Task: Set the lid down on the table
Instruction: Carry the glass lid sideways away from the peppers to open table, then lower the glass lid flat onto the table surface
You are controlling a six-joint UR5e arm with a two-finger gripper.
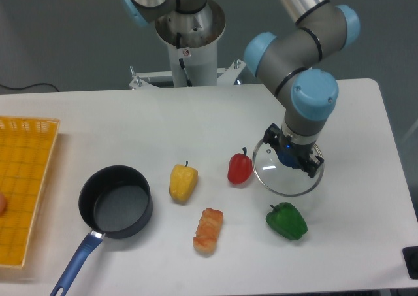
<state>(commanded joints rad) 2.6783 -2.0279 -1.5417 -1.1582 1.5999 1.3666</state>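
The lid is the reference point for all positions below. It is a round transparent glass disc with a thin silver rim and a small blue centre knob. It sits over the white tabletop, right of centre; whether its underside rests fully on the surface or is raised cannot be determined from this view.

The hand is directly above the lid centre, pointing down from the arm wrist. Its two fingers stand narrowly apart, one on each side of the blue knob, and appear closed on it. The wrist joint with its blue cap hides the upper part of the hand.

Objects around the lid:
- Red pepper: just beside the lid's left edge, not touching it.
- Green pepper: near the lid, on the camera-facing side, apart from the rim.
- Orange-and-white food piece: left of the green pepper, well apart from the lid.
- Yellow pepper: left of the red pepper, further from the lid.
- Dark saucepan with blue handle: well apart to the left of the lid, uncovered, handle pointing toward the near tabletop edge.
- Yellow mesh basket: at the far left tabletop edge, furthest from the lid.
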